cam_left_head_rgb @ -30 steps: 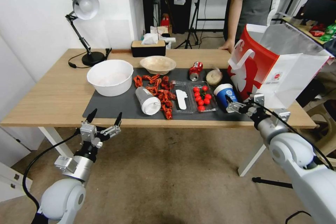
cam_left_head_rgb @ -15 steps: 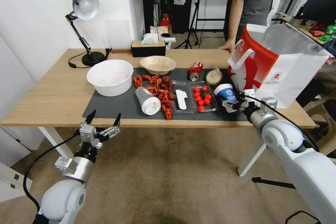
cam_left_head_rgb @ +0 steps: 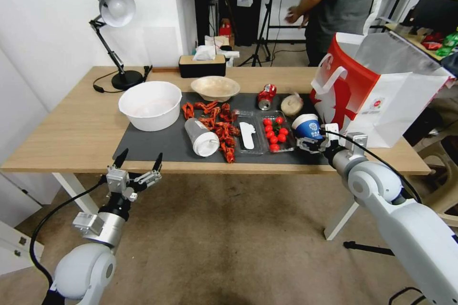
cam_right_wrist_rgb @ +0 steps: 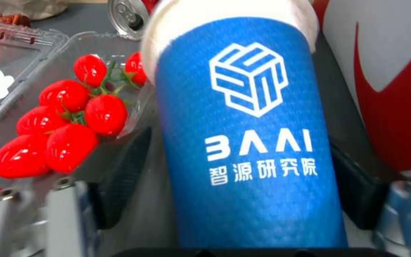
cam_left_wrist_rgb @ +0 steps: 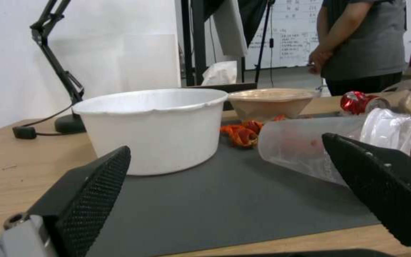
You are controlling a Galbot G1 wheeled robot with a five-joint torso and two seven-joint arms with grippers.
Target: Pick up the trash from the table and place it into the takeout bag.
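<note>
The right gripper [cam_left_head_rgb: 309, 144] has advanced; its spread fingers [cam_right_wrist_rgb: 120, 171] now flank the blue paper cup [cam_left_head_rgb: 307, 127], not yet pinching. The left gripper [cam_left_head_rgb: 138, 164] idles spread just above the bench's near edge. All trash remains outside the red-and-white paper takeout bag [cam_left_head_rgb: 377, 90].

We saw a light-wood counter [cam_left_head_rgb: 71, 128] with white legs. On it lay a dark grey mat [cam_left_head_rgb: 157, 145] along the near edge, a black desk lamp [cam_left_head_rgb: 117, 43] at the far left corner, a black tissue box [cam_left_head_rgb: 202, 65] at the far edge, and the red-and-white takeout bag [cam_left_head_rgb: 377, 88] standing at the right end.
</note>
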